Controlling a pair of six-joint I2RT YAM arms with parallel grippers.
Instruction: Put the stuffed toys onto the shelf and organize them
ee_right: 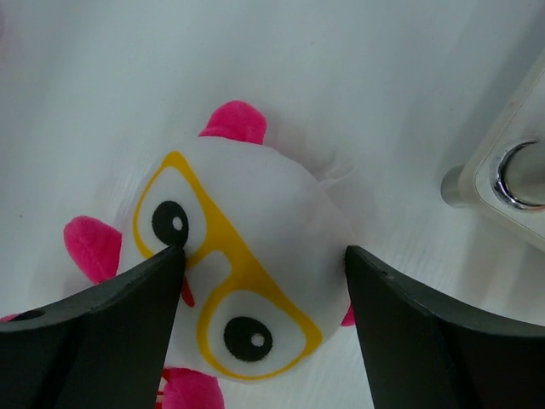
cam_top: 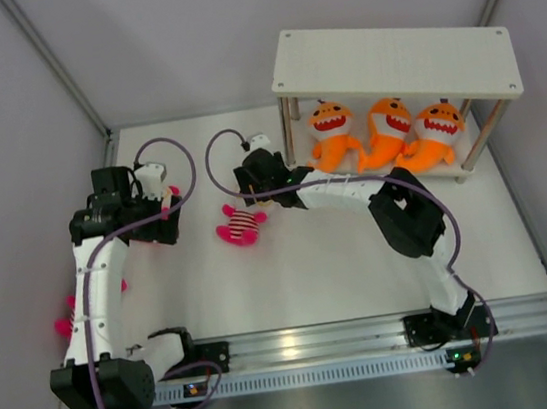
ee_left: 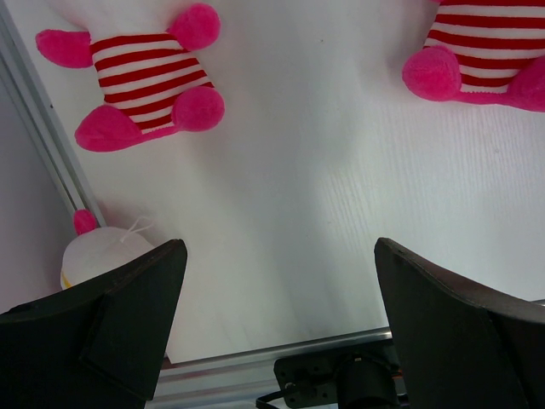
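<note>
The shelf (cam_top: 395, 57) stands at the back right. Three orange sharks (cam_top: 388, 129) sit side by side on its lower board. A doll (cam_top: 240, 227) with a red-striped body lies on the table left of the shelf. My right gripper (cam_top: 252, 195) is open above it, its jaws on either side of the white head with yellow glasses (ee_right: 255, 196). My left gripper (cam_top: 166, 217) is open and empty (ee_left: 281, 247) over bare table. A second doll (cam_top: 67, 320) lies at the left edge (ee_left: 145, 81), partly hidden by the left arm. A third doll's white head (ee_left: 98, 251) shows beside my left finger.
A shelf leg (ee_right: 519, 175) stands just right of the right gripper. Aluminium rails (ee_left: 43, 145) run along the table's left side and near edge (cam_top: 371, 333). Grey walls close in on the left, back and right. The shelf's top board is bare.
</note>
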